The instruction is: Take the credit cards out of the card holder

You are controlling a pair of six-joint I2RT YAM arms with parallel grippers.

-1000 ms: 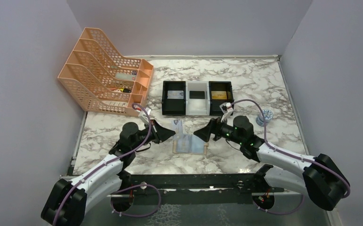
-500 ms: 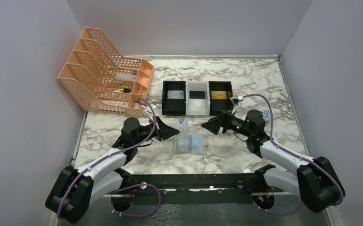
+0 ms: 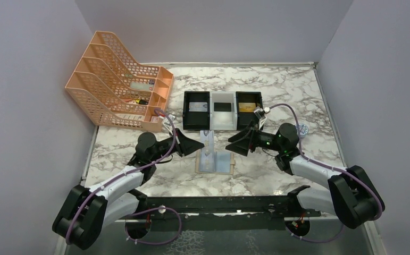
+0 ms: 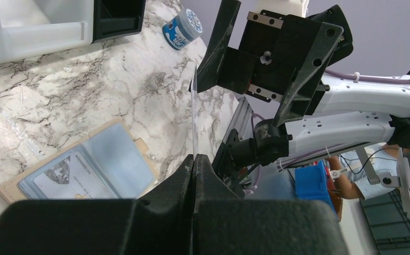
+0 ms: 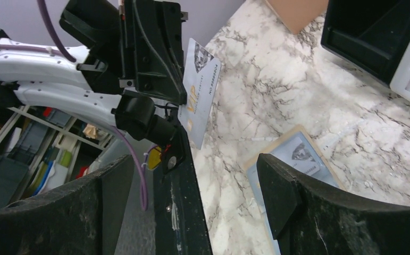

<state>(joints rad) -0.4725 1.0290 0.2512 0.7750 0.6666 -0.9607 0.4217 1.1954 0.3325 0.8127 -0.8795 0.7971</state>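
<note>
While left fingers (image 4: 173, 183) pinch one card (image 5: 200, 90), card holder (image 4: 118, 151) shows perhaps one.

The worktop (image 3: 277, 90) is white marble veined in grey and brown. The card holder (image 3: 217, 163) shows a tan-brown border around grey-blue inner faces. The card (image 5: 200, 98) is pale grey with gold lettering and a dark printed portrait (a similar portrait shows in the holder's pocket). The left end effector (image 3: 196, 143) and right end effector (image 3: 233, 146) are matte black, on white arm links (image 3: 314, 170) with mauve cables (image 3: 282, 108). The outer trays (image 3: 196, 123) are black, the middle tray (image 3: 223, 123) white. The rack (image 3: 115, 79) is peach-orange lattice. The tin (image 4: 183, 29) is blue, patterned white.
</note>
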